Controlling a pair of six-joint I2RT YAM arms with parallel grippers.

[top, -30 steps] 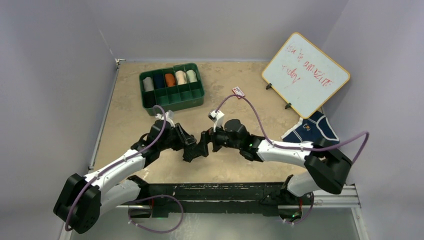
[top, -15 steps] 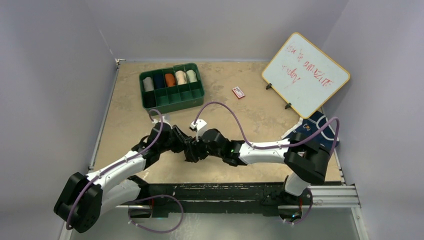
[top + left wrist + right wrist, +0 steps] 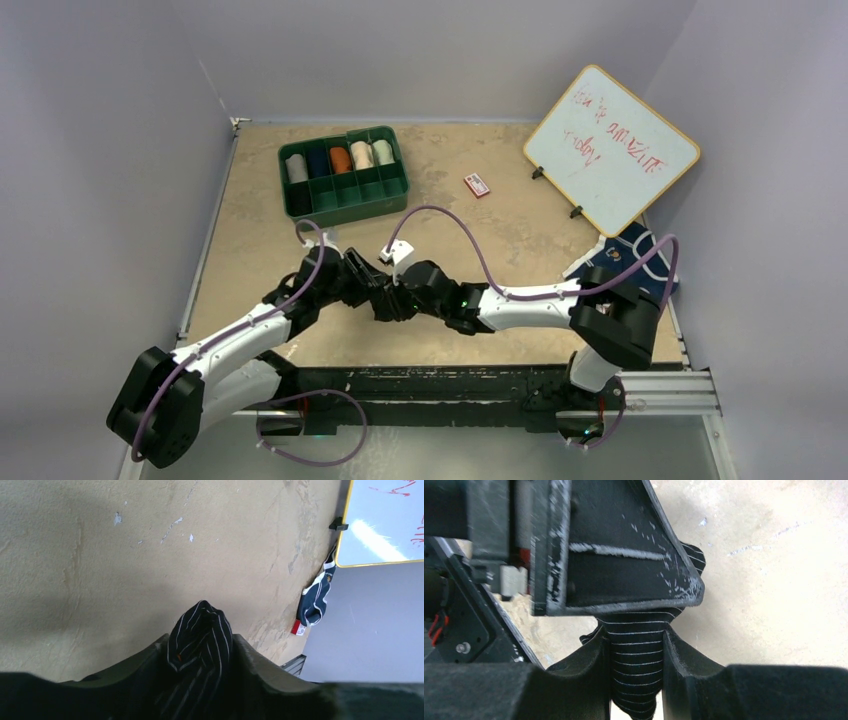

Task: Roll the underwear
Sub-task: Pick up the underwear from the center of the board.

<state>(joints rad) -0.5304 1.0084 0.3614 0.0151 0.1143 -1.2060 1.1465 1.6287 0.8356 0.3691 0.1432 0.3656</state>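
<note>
Top view: left jaws and right jaws meet tip to tip. The navy briefs (image 3: pixel 628 252) lie well apart, to their right, on the worktop (image 3: pixel 480 230).
Left wrist view: left jaws are opening around the rolled black briefs (image 3: pixel 200 637).
Right wrist view: right jaws clamp the same roll.

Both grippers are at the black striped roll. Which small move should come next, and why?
Probably the left gripper should finish opening and back away: it is already letting go of the black roll, and the right gripper seems to hold it firmly enough to carry alone.
</note>
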